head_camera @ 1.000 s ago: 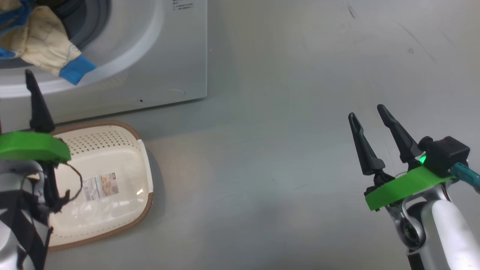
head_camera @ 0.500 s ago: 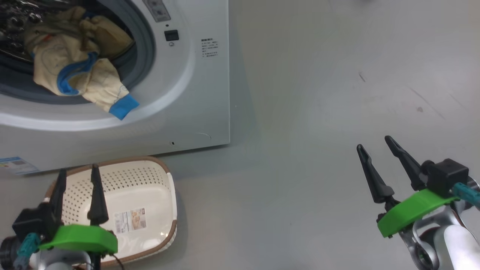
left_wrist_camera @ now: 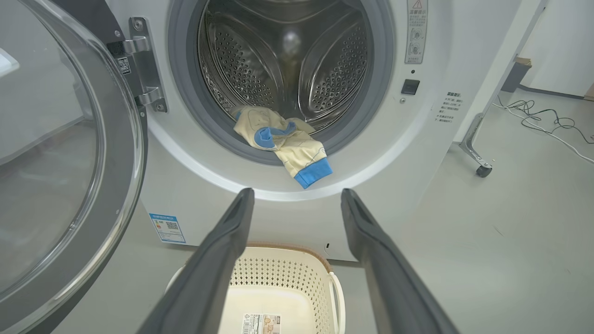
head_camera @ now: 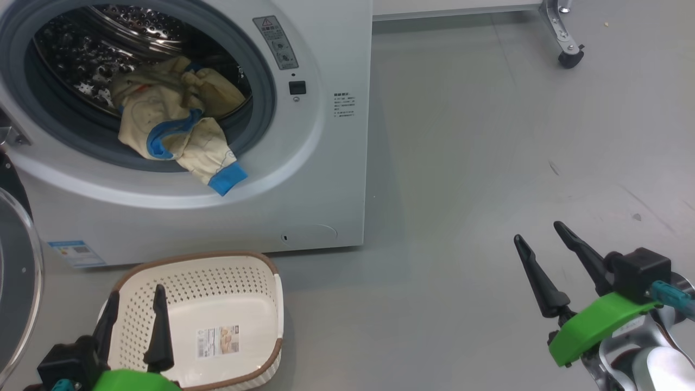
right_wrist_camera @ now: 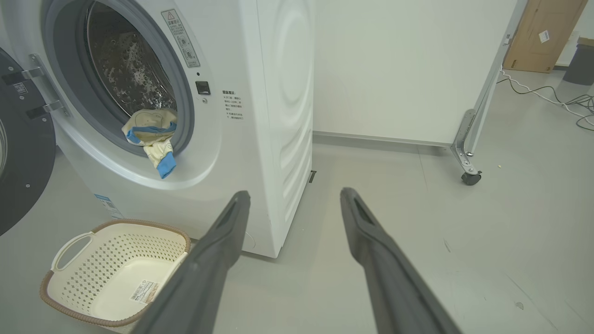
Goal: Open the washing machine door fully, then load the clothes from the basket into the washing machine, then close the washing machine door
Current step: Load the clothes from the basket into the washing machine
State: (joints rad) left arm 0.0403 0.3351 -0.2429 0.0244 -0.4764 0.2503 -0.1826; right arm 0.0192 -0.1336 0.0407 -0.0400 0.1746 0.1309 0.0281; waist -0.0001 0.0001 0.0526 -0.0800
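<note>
At my far left the washing machine door stands swung wide, its glass bowl facing outward. My left tool hangs low over the near end of the basket, fingers spread and holding nothing. The basket sits on the floor just in front of the washing machine. The clothes lie up and ahead of that tool, well apart from it, bundled in the mouth of the drum. Their long axis runs diagonally out over the grey gasket, and the blue cuff points down and right, draped over the lip. Far right, my right tool hovers above the floor, fingers parted, gripping nothing, well clear of the machine.
</note>
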